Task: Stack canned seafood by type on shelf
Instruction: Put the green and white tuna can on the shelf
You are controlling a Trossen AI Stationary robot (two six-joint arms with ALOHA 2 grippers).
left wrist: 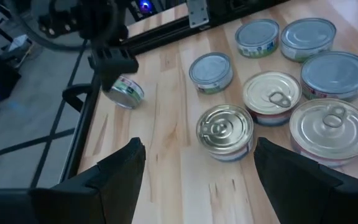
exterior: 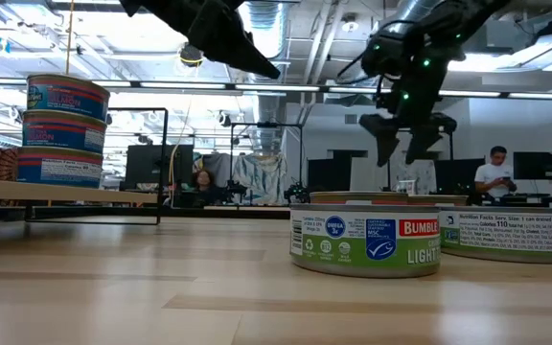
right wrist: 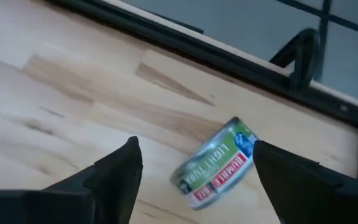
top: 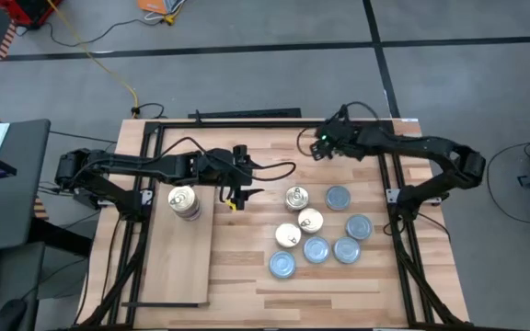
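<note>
Tin (right wrist: 215, 163) lay tipped on its side at surface's (top: 247, 156) far edge under right tool (right wrist: 194, 165), fingers spread, apparently empty; regrasp needed squaring over it. Left tool (top: 233, 193) spread, empty.

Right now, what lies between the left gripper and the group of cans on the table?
In the high view, only bare tabletop lies between the open left gripper and the nearest gold-topped can. The left wrist view shows the same.

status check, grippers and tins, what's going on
Left gripper open, empty, hovering between shelf and loose tins. Right gripper open at far edge, green tin tipped on its side below it. Three-tin stack on shelf. Nothing blocking.
</note>
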